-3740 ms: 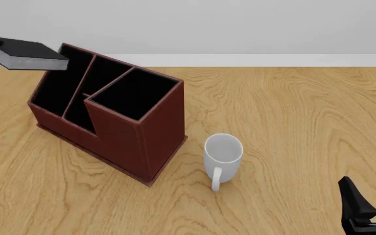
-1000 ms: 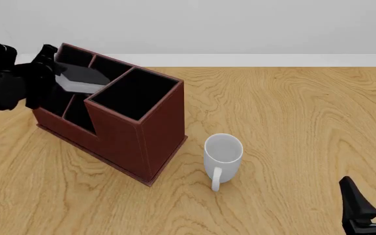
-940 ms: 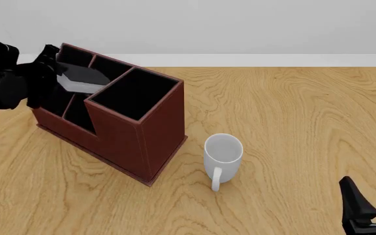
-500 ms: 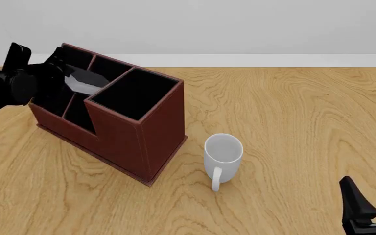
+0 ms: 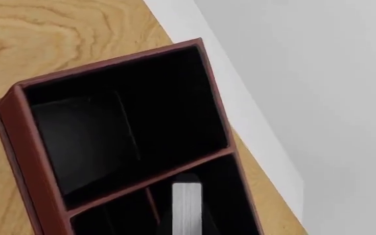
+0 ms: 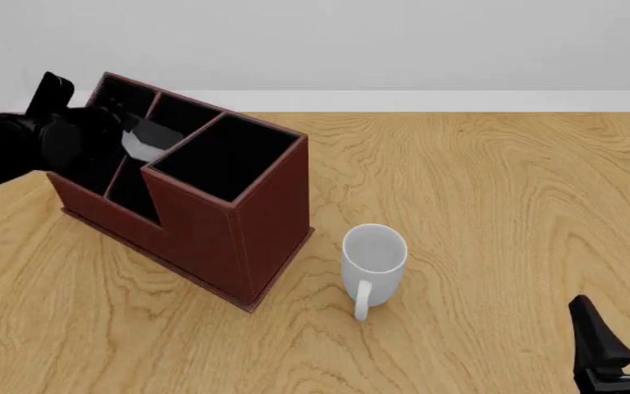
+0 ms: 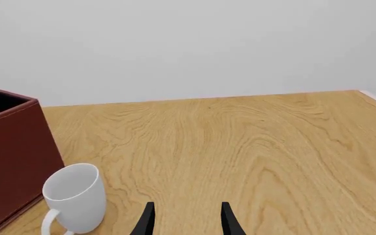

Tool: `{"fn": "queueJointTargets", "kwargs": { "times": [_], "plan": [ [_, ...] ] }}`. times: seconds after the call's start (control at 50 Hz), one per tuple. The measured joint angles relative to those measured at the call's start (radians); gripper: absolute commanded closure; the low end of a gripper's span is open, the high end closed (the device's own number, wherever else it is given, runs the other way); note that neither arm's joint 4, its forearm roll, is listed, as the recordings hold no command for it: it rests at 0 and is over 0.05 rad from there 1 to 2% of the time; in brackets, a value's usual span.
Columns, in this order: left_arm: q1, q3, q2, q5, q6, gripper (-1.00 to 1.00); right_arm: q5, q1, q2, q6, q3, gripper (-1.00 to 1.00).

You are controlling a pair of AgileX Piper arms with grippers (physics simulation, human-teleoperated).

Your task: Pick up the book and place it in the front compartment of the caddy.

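- Two tools (image 6: pixel 75 107) (image 6: pixel 619 355) on the rig: left one up against the far-left end of the dark reddish-brown wooden caddy with the slanted top (image 6: pixel 233 217), right one parked low over the wood-grain desk (image 6: pixel 490 205).
- Left tool: one black finger visible above the arm, the rest lost against the black arm and caddy interior. Cannot tell how far open, or whether gripping anything. No fingers visible in its own wrist view.
- Right tool: fingers set apart, nothing between them, well clear of the white mug (image 6: pixel 374 254).
- Small thick hardback with black covers and white page block (image 6: pixel 145 141): tilted, partly down inside the narrow-slot end of the caddy, just beside the left tool. Page block edge-up in the left wrist view, on the other side of the wall from the large square bin (image 5: pixel 119 132). Cannot tell which narrow slot, nor whether fully seated.
- Handling, as a judgement: rigid and compact, no flex, moderately heavy for its size. Covers probably smooth, so slip-prone under a light pinch.
- Best hold: across the thickness, pads flat on both covers near the middle. Avoid pinching the page block alone; covers could splay.
- Risk: corner catching on a divider if lowered at an angle; better squared to the slot before release.
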State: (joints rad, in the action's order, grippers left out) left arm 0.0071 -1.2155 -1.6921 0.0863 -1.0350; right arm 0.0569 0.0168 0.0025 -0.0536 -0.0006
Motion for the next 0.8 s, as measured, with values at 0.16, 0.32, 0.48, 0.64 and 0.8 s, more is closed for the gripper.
{"fn": "queueJointTargets", "kwargs": {
  "times": [0.16, 0.32, 0.48, 0.64, 0.8],
  "plan": [
    [-0.007, -0.024, -0.015, 0.007, -0.006, 1.0, -0.002, -0.001, -0.001, 0.004, 0.0, -1.0],
    [-0.017, -0.052, -0.048, 0.014, -0.007, 1.0, -0.005, -0.002, -0.001, 0.009, 0.0, -1.0],
    [-0.046, -0.094, -0.076, 0.033, -0.023, 1.0, -0.008, -0.001, -0.002, 0.012, 0.0, -1.0],
    [-0.08, -0.13, -0.089, 0.049, -0.051, 1.0, -0.01, -0.002, -0.002, 0.015, 0.0, -1.0],
    [-0.14, -0.136, -0.095, 0.031, -0.078, -1.0, -0.011, -0.004, -0.002, 0.018, 0.0, -1.0]
  ]
}}
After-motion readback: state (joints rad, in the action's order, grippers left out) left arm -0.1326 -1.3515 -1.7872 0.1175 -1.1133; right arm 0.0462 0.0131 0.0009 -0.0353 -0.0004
